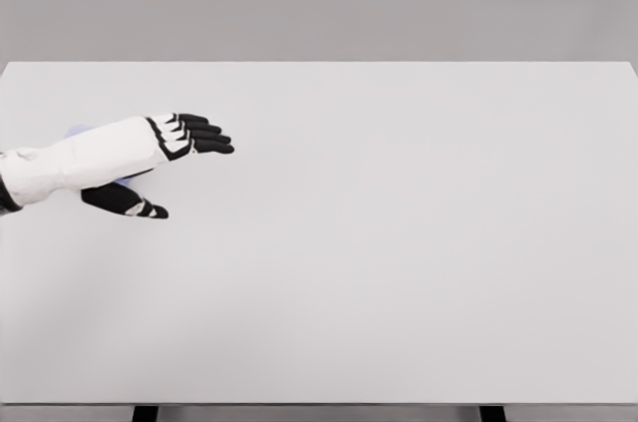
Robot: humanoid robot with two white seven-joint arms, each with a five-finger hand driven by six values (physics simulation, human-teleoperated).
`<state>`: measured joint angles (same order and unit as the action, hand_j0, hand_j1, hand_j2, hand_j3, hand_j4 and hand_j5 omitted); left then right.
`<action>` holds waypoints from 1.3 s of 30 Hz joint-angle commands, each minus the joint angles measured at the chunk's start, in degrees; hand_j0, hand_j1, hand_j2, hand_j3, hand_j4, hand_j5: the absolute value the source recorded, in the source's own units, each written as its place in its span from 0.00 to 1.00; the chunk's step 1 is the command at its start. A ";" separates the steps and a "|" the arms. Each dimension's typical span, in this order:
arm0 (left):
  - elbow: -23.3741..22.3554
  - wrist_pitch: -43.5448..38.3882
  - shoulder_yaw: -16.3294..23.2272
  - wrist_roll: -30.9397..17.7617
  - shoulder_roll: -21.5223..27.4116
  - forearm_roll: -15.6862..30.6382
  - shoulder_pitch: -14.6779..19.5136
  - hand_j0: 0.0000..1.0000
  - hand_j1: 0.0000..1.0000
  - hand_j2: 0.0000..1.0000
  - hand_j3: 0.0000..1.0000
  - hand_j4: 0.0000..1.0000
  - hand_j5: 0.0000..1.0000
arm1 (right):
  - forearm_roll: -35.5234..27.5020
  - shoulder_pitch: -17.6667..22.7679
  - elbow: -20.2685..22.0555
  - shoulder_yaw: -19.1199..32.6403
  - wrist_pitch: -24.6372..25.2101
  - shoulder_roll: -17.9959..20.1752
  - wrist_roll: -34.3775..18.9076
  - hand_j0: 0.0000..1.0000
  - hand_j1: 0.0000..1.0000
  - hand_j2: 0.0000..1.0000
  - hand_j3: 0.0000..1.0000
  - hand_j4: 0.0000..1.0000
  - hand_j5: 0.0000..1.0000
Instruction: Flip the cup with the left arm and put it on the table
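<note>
Lavender slivers of the small pale-purple cup (78,131) peek behind your white left hand (150,158) at mid-left; fingers extended, thumb apart, not yet clasping. It's probably light, rigid and slippery; grip its sidewall.

White left arm ends in a robot hand (150,158) with black fingers.
</note>
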<state>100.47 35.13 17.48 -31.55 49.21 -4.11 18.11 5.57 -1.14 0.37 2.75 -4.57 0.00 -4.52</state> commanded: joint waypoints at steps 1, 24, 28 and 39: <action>0.34 -0.13 0.27 -0.09 -0.26 0.07 0.00 1.00 1.00 1.00 1.00 1.00 1.00 | -0.04 0.00 -0.11 0.07 0.00 0.00 -0.06 1.00 1.00 1.00 1.00 1.00 1.00; -34.20 -0.13 33.23 -0.18 7.04 -15.58 31.64 1.00 1.00 1.00 1.00 1.00 1.00 | -0.04 0.00 -0.02 0.07 0.00 0.00 0.03 1.00 1.00 1.00 1.00 1.00 1.00; -37.54 -0.13 33.23 -0.09 3.97 -15.58 32.52 1.00 1.00 1.00 1.00 1.00 1.00 | -0.04 0.09 -0.02 0.07 0.00 0.00 -0.05 1.00 1.00 1.00 1.00 1.00 1.00; -37.89 -0.13 33.76 -0.09 2.29 -18.74 32.70 1.00 1.00 1.00 1.00 1.00 1.00 | -0.04 0.00 -0.02 0.07 0.00 0.00 0.03 1.00 1.00 1.00 1.00 1.00 1.00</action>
<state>62.66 35.12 51.26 -31.66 51.98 -22.22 50.71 5.55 -1.14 0.35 2.81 -4.57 0.00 -4.49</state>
